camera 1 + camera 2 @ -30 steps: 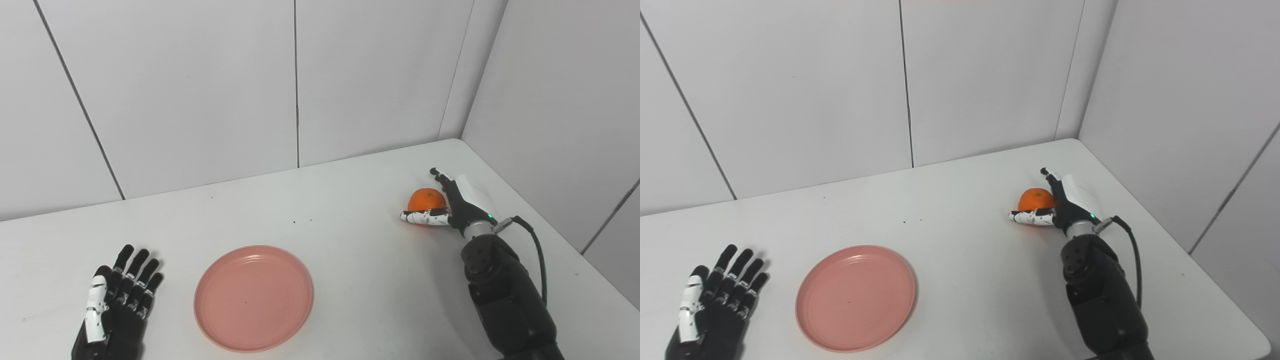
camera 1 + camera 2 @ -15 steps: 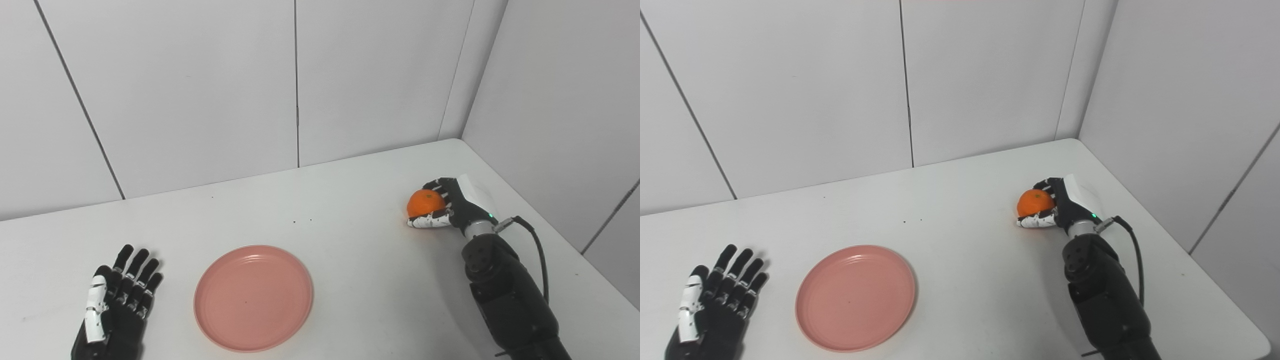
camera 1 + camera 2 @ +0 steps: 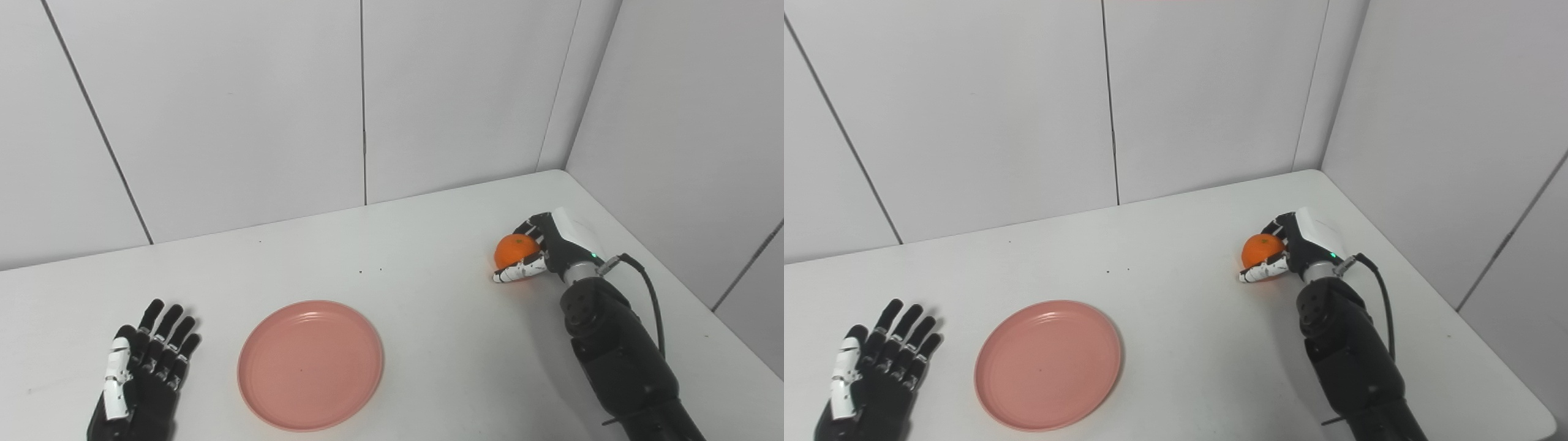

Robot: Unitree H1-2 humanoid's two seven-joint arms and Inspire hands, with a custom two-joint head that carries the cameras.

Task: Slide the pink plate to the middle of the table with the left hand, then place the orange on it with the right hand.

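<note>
A white tabletop point(image 3: 429, 257) fills the lower part of my view, its far edge meeting pale wall panels and its right side running into a corner. A pink plate point(image 3: 310, 364) lies flat near the front, left of centre. My left hand point(image 3: 144, 380) rests palm up beside the plate, fingers spread. A few tiny dark specks point(image 3: 369, 270) dot the middle of the surface.

Left hand point(image 3: 144, 367): flat on the bench near the front left corner, fingers apart, holding nothing. Right hand point(image 3: 542, 248): toward the far right edge, fingers and thumb curled around the orange point(image 3: 514, 250).
</note>
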